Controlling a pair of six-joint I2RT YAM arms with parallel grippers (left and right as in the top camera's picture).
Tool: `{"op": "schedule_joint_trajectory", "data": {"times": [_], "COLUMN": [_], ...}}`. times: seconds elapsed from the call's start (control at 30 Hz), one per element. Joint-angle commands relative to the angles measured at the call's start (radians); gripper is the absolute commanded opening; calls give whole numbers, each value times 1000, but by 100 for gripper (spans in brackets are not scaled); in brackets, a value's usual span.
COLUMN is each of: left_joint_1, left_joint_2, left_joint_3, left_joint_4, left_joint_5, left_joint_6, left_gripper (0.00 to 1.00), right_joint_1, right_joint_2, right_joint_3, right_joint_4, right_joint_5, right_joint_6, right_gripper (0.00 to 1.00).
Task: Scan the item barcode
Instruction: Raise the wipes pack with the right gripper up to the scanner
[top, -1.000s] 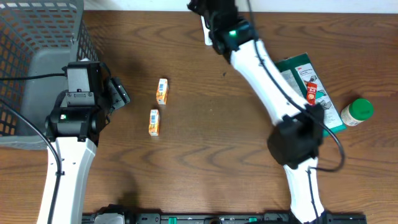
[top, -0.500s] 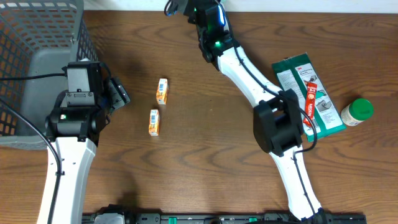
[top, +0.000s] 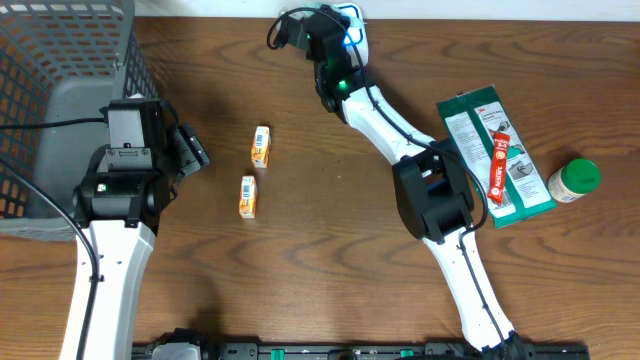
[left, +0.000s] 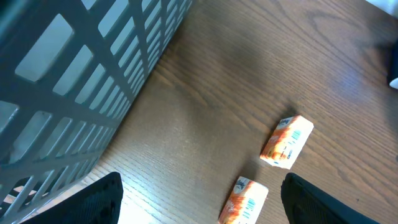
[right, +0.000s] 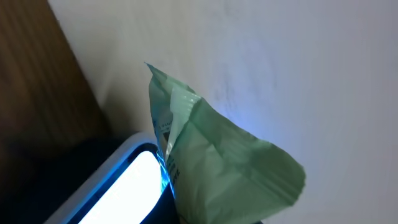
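Having swung to the desk's far edge, now presents green pouch, clenched in right claw, over lit scanner; probably mid-scan. Leaves left claw released.

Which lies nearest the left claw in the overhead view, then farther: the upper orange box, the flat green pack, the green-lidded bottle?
1. Upper orange box, just beside the left claw, mid-table.
2. Flat green pack, over on the right.
3. Green-lidded bottle, by the right edge.
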Motion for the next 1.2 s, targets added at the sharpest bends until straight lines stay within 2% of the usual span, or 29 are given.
{"op": "schedule_joint_trajectory", "data": {"times": [0.0,0.23,0.57,0.83,1.17], "left_joint_1": [4,4,4,4,4], "left_joint_2": [2,2,2,2,2], "left_joint_3": [0,0,0,0,0], "left_joint_4": [-3,-3,-3,-3,-3], "left_joint_5": [-14,-14,-14,-14,-14], "left_joint_6": [6,6,6,6,6], "left_gripper": [82,82,82,83,83], "right_joint_1": [16,19,22,18,13], "right_joint_2": [1,1,1,1,-45], "right_joint_3": [16,16,16,16,17], "right_joint_4": [-10,-77,-97,-112,-33], "right_joint_5": [32,31,32,31,46], "right_joint_6": [126,348,372,511,557], "right_gripper": [1,1,1,1,1]}}
